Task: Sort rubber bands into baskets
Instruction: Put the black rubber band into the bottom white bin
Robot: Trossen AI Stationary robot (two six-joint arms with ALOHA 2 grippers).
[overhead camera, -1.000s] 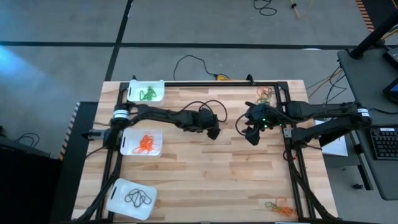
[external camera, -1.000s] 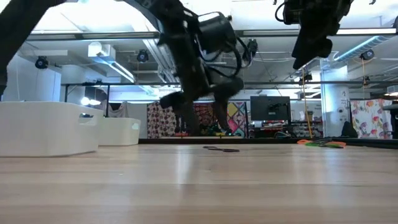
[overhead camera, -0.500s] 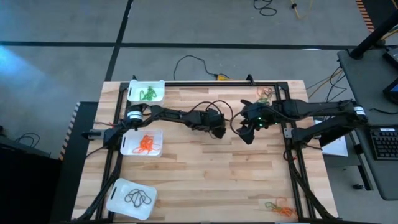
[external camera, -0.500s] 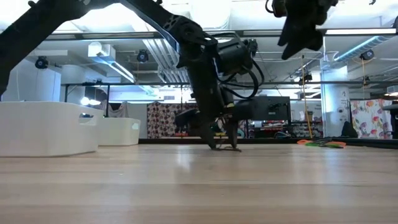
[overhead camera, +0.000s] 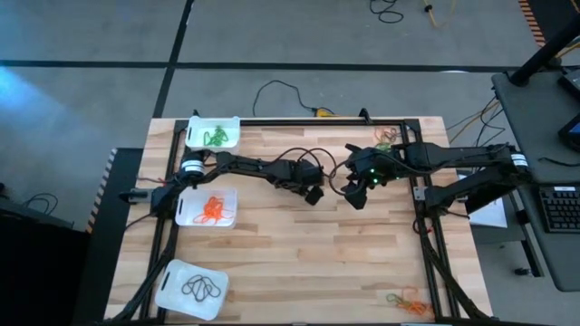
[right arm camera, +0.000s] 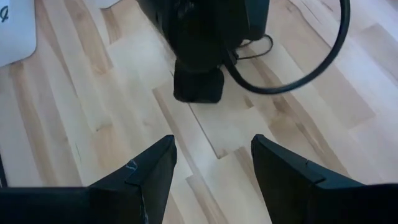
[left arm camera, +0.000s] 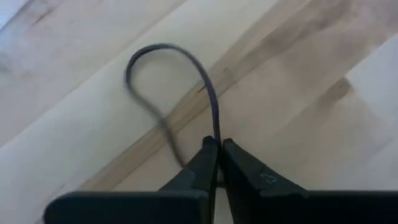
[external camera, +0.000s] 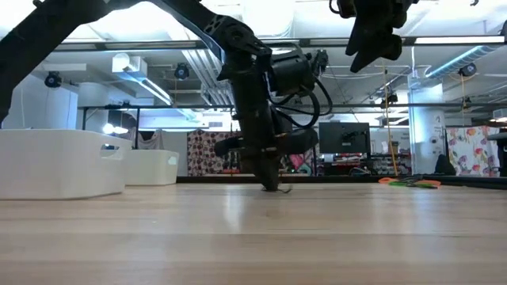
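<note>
1. The black rubber band (left arm camera: 177, 87) is a thin dark elastic loop, bent into a teardrop shape, lying on the pale wooden counter (overhead camera: 299, 263) near its middle; the two ends of the loop run together into the tips of the left hand (left arm camera: 217, 152)
2. The left hand (overhead camera: 313, 194) is clenched on the black rubber band, its two dark fingers pressed together around the strand; in the low view its tips (external camera: 271, 187) reach down to the counter surface
3. The right hand (overhead camera: 355, 199) hangs above the counter just beside the left hand, raised well off the wood in the low view (external camera: 368, 54); its fingers (right arm camera: 149, 174) stand apart and grasp nothing
4. Three white baskets stand along the left side of the counter: the far one (overhead camera: 214, 133) holds green rubber bands (overhead camera: 216, 138), the middle one (overhead camera: 206, 207) holds orange rubber bands (overhead camera: 212, 209), and the near one (overhead camera: 191, 290) holds black rubber bands (overhead camera: 201, 289)
5. The bands inside each basket lie tangled, so their number cannot be told
6. Two loose heaps of mixed orange and green bands lie on the right side of the counter, one at the far corner (overhead camera: 388, 136) and one at the near corner (overhead camera: 406, 302)
7. One black band is at the left hand, out on the open wood, well apart from all three baskets and from both heaps
</note>
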